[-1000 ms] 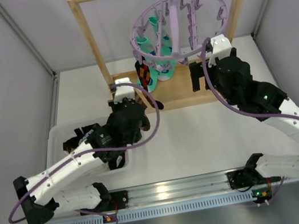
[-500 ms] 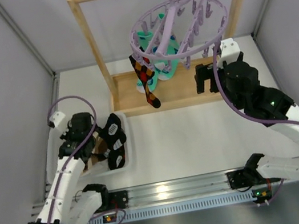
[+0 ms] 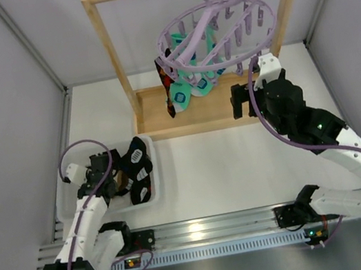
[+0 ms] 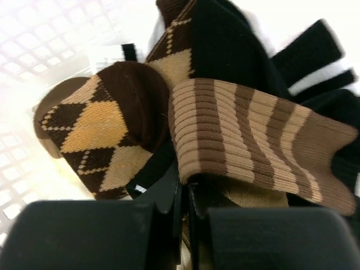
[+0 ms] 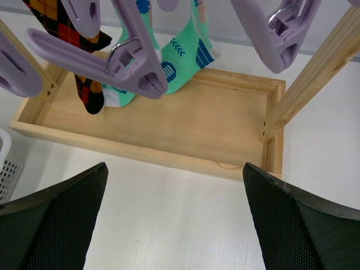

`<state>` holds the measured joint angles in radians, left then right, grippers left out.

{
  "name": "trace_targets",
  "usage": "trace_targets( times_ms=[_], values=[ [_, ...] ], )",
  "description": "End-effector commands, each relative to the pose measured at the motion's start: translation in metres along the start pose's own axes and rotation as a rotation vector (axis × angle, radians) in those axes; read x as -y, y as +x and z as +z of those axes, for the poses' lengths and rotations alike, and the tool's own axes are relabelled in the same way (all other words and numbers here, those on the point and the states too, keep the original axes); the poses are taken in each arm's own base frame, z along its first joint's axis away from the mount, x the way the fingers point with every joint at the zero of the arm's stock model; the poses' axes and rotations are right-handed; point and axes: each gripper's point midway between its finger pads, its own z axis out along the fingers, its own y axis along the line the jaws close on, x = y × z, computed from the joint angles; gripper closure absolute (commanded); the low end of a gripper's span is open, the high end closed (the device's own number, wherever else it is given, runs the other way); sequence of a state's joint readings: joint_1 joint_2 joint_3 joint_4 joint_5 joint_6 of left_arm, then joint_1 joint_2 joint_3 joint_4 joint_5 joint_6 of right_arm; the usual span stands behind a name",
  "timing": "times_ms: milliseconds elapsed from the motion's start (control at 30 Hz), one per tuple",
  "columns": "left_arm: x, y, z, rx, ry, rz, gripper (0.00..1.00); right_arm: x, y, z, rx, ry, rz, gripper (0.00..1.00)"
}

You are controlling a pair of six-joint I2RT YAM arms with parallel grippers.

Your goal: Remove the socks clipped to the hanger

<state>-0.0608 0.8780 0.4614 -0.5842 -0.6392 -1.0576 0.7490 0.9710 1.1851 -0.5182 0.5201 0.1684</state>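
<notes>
The lavender hanger hangs tilted from the wooden rack's top bar. A red-dark patterned sock and mint-green socks are still clipped to its left side. They also show in the right wrist view, the red sock and a mint sock, beside empty clip pegs. My right gripper is open and empty, low beside the hanger's right side, and it touches nothing. My left gripper sits in the white basket, jaws closed on the edge of a brown-and-tan striped sock.
The white basket at the left holds black socks and a brown argyle sock. The wooden rack has a tray base under the hanger. Grey walls stand on both sides.
My left arm went from the rack to the basket, where a black sock now lies, then lowered into the basket. The hanger swung and tilted. The red sock swung. My right gripper shifted slightly.
</notes>
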Motion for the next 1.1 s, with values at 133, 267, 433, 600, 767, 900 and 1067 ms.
trace_targets(
  times_ms=[133, 267, 433, 600, 767, 900, 1067],
  values=[
    [0.043, -0.046, -0.040, 0.070, 0.240, -0.098, 0.02, 0.010, -0.018, -0.013, 0.074, 0.000, 0.069, 0.01],
    [0.056, -0.074, -0.069, 0.112, 0.331, -0.092, 0.02, 0.017, -0.018, -0.019, 0.082, 0.009, 0.078, 0.01],
    [0.065, -0.098, -0.101, 0.152, 0.438, -0.089, 0.01, 0.025, -0.020, -0.026, 0.093, 0.026, 0.077, 0.01],
    [0.149, -0.083, -0.168, -0.032, 0.925, 0.034, 0.01, 0.028, -0.021, -0.031, 0.108, 0.025, 0.083, 0.00],
    [0.222, -0.052, -0.189, -0.097, 1.191, 0.270, 0.01, 0.025, -0.021, -0.038, 0.128, -0.016, 0.104, 0.01],
    [0.271, -0.002, -0.234, -0.033, 1.381, 0.480, 0.01, 0.007, -0.027, -0.049, 0.147, -0.145, 0.100, 0.01],
    [0.314, 0.027, -0.217, 0.067, 1.406, 0.596, 0.01, -0.017, -0.043, -0.074, 0.244, -0.342, 0.130, 0.00]
  ],
)
